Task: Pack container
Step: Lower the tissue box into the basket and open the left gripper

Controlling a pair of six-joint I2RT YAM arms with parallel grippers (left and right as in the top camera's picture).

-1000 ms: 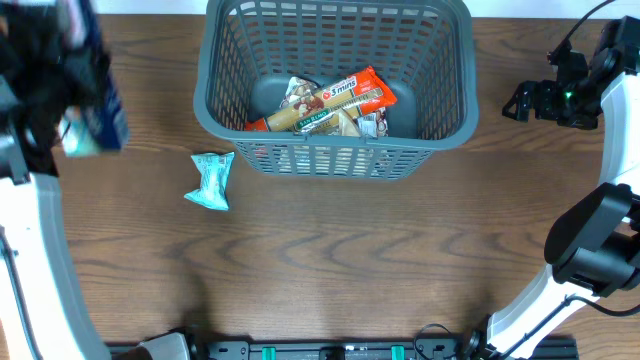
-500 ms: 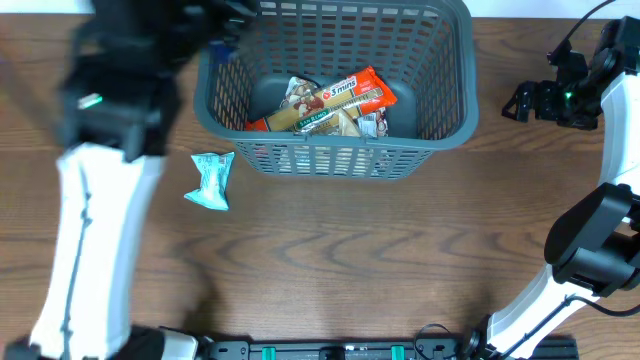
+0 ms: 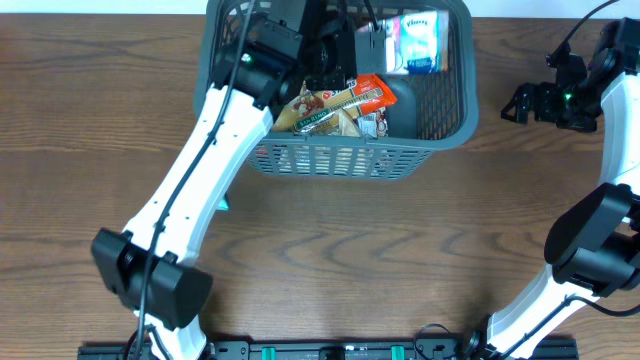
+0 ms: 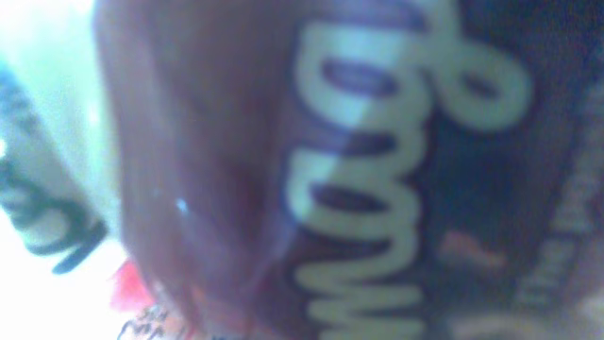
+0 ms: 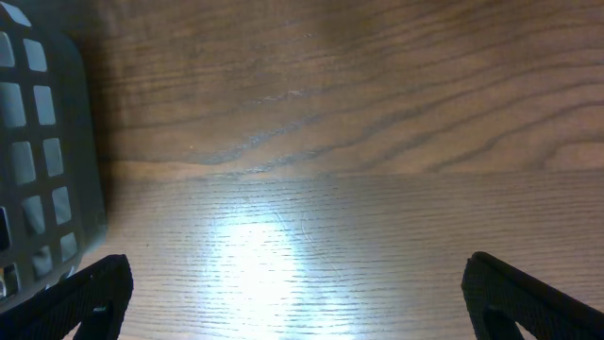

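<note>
The dark grey basket [image 3: 455, 105] stands at the table's far middle; its wall also shows in the right wrist view [image 5: 42, 151]. Inside lie an orange packet and other small packets [image 3: 335, 122]. My left gripper [image 3: 372, 42] reaches over the basket and is shut on a blue and white package [image 3: 415, 42], held above the basket's far right part. The left wrist view is filled by a blurred dark package with pale lettering [image 4: 377, 170]. My right gripper [image 3: 520, 100] is open and empty over the table, right of the basket, fingers [image 5: 90, 293] wide apart.
A teal packet [image 3: 224, 205] lies on the table left of the basket, almost wholly hidden under my left arm [image 3: 190, 190]. The right arm's base [image 3: 590, 240] stands at the near edge, right of the middle. Bare wood lies below the right gripper.
My left arm has swung from the far left of the table to over the basket, carrying the blue and white package. The right arm has not moved.
</note>
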